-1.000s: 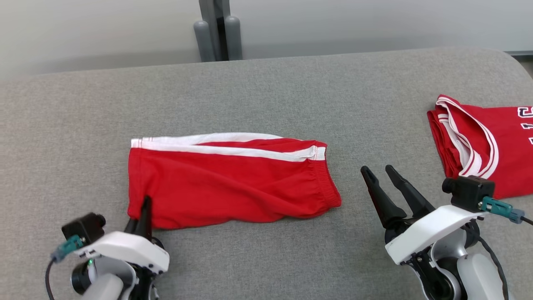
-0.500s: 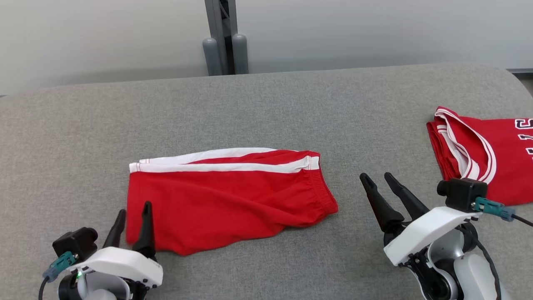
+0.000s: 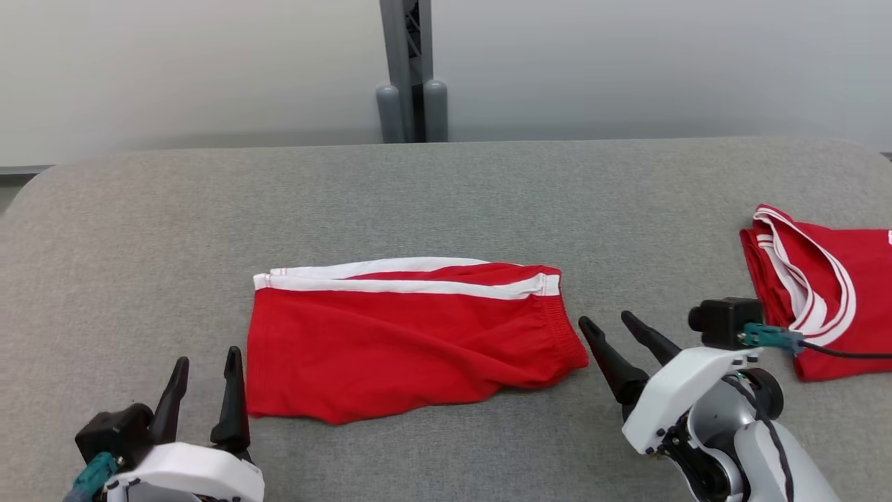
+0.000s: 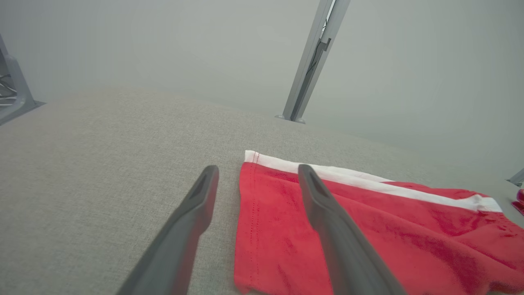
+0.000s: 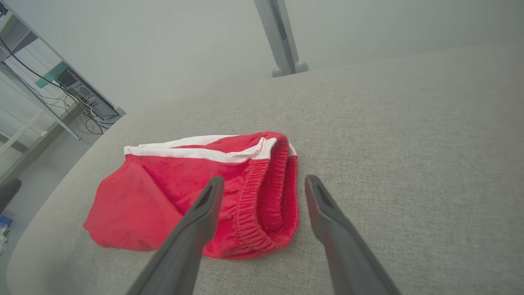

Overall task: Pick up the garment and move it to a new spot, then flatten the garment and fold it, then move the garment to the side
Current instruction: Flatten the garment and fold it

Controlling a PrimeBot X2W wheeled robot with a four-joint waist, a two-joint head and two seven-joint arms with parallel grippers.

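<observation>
The red shorts [image 3: 411, 335] are judged light, soft and limp, so sagging is expected when they are lifted; a hold is best taken at the elastic waistband [image 3: 557, 328] or the stitched hem [image 3: 256, 348]. They are laid folded, white stripes [image 3: 390, 282] along the far edge, in the middle of the grey surface [image 3: 446, 188]. Both pairs of jaws are spread wide and empty: the left gripper [image 3: 207, 357] is placed just beside the hem, the right gripper [image 3: 605, 318] just beside the waistband.

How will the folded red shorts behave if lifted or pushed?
The red shorts look floppy: their soft wrinkles suggest they'd drape and probably unfold when lifted. Thin layers lying flat, likely light. Pushed over the grey cloth surface, they'd probably bunch rather than slide.
</observation>
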